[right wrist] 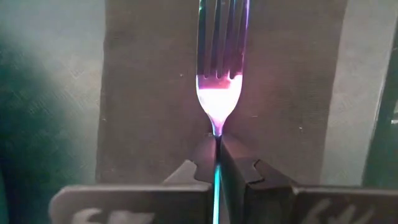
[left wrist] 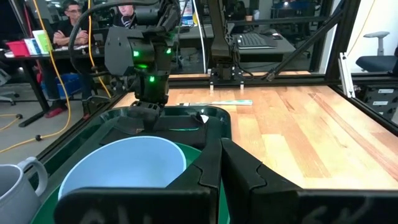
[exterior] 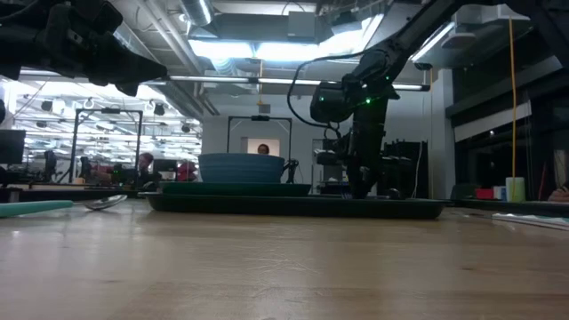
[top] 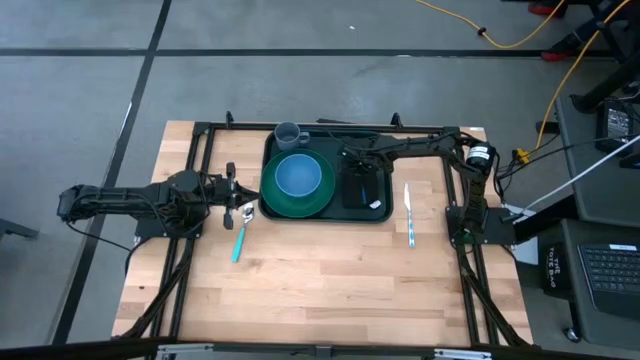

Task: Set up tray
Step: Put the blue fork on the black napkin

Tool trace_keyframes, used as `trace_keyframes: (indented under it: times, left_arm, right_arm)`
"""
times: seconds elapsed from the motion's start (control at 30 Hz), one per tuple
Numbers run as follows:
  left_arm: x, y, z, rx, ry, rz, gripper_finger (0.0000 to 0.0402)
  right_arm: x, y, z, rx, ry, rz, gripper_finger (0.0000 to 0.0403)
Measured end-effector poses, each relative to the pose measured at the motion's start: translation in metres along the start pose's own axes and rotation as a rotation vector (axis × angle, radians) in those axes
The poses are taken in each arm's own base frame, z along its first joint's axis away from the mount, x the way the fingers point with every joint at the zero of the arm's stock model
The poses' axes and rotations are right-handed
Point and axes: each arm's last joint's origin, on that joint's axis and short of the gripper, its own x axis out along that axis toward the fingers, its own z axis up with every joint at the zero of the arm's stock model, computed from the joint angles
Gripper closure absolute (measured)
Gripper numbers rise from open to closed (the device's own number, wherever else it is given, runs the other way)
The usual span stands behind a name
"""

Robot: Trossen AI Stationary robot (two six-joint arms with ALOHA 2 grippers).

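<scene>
— Where's the tray (top: 375, 214)?
— At the wooden surface's (top: 330, 280) far middle, holding the plate (top: 318, 202) and bowl (top: 298, 176).
— The claws?
— Right claw (right wrist: 217, 163) pinches a fork (right wrist: 219, 93) over the tray's black mat (right wrist: 155, 93); left claw (top: 232, 193) is closed, empty, above the spoon (top: 242, 228).

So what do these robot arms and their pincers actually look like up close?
Both arms are dark, nearly black, built of jointed segments with thin cables along them. The right arm carries small green lights near its wrist. Each ends in a gripper with two chunky, angular, matte black fingers.
</scene>
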Motion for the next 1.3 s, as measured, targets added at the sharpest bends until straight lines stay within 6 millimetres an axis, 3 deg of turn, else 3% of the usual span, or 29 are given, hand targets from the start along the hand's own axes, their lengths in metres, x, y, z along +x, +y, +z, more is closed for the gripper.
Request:
trace_keyframes:
  times: [0.37,0.7,1.3]
  left_arm:
    - [0.0000,0.0000,-0.0001,0.000,0.001,0.000,0.0398]
    - [0.0000,0.0000,-0.0001,0.000,0.001,0.000,0.0398]
    - [0.0000,0.0000,-0.0002,0.000,0.002,-0.001,0.0398]
  right_arm:
    - [0.0002,-0.0001,0.0011,-0.021,-0.003,0.003,0.0391]
    - [0.0003,-0.0004,0.0016,-0.023,-0.004,0.003,0.0360]
    - [0.0002,0.0019,0.0029,-0.051,-0.018,0.026,0.0357]
